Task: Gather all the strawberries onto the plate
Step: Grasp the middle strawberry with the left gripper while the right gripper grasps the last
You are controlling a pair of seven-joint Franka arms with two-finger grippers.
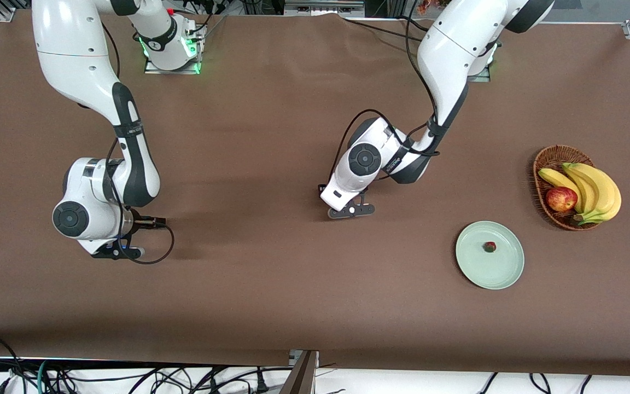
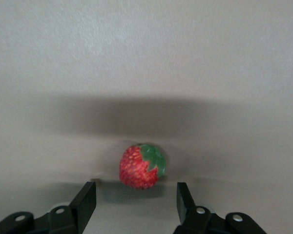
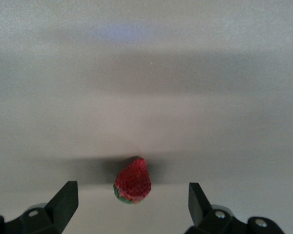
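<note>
Since both claws sit low with a berry between spread fingers, the trick is to drop straight down, centre the fruit, then squeeze gently so it doesn't squirt out. Right claw, at the right arm's end of the tabletop, hangs over berry one. Left claw, mid-tabletop, hangs over berry two. Berry three is already on the plate. Count: three berries, one plate, two claws.
</note>
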